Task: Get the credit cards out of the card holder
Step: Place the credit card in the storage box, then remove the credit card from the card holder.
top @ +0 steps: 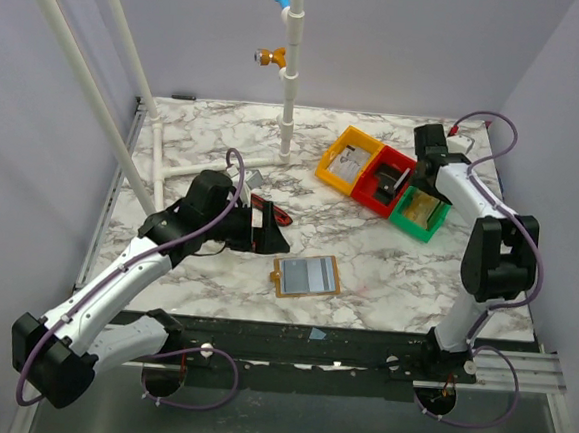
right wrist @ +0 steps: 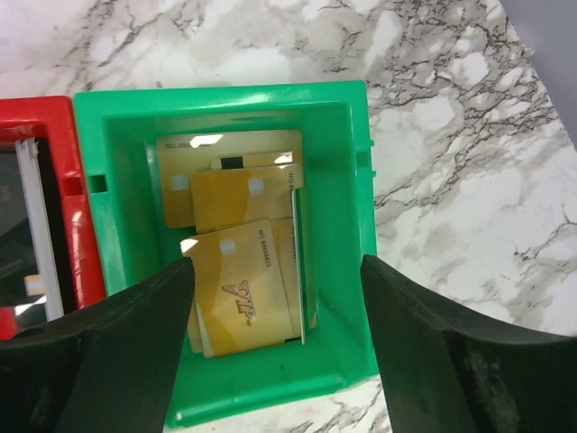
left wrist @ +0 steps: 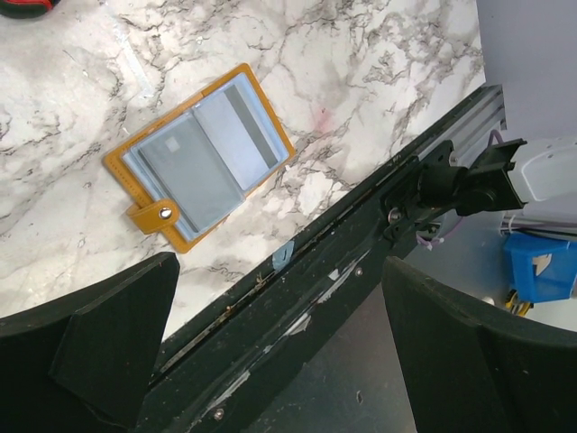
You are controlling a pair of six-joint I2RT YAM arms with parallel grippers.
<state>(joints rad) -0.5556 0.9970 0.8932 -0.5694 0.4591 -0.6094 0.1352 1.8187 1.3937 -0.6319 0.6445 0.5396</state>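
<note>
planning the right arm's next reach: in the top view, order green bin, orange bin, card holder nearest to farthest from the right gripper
1. green bin, right under the right gripper, far right.
2. orange bin, left end of the bin row.
3. card holder, open, near the front edge, centre.

marble-patterned table (top: 206, 130): smooth, faintly glossy
mustard-brown card holder (left wrist: 144, 218): matt leather-look, shiny metal snap
green rectangular bin (right wrist: 347, 225): glossy moulded plastic
gold cards (right wrist: 239, 194): glossy plastic, glare spots
</note>
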